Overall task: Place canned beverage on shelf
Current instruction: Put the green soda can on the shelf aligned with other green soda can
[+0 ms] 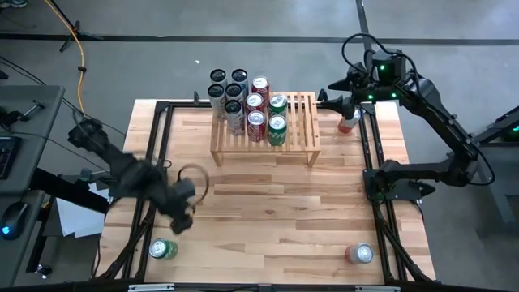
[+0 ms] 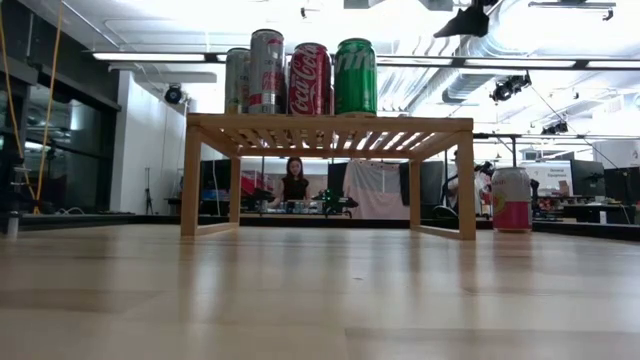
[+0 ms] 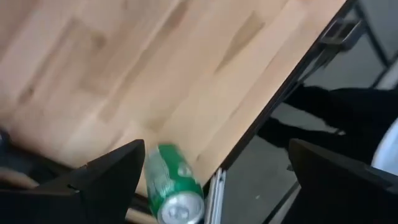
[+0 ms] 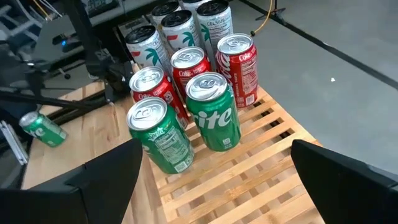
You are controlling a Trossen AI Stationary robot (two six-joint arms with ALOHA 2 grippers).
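Left hand [image 1: 180, 212], fingers spread wide and grasping nothing, hovers over the near-left part of the surface [image 1: 268, 203], just short of a green can [image 1: 163, 248] standing upright at the near-left corner. Seems to be lining up on that can; in the left wrist view the can [image 3: 174, 190] shows between the two dark fingers, close to the surface's edge rail.

To do this step well: come down with one finger on each side of the can's body and close gently around the middle. Could tip, being upright, so better not to nudge it first. Needs no turning upright before it goes up.

Shelf [image 1: 302, 122] stands at the far middle, its left half crowded with upright cans [image 4: 186, 81], its right half bare slats; best aim for that bare right part, clear of the standing ones.

Right hand [image 1: 328, 91], also spread and empty, waits high beside the shelf's far-right corner. Pink can [image 1: 349, 120] stands just right of the shelf; another can [image 1: 359, 255] stands at the near right.
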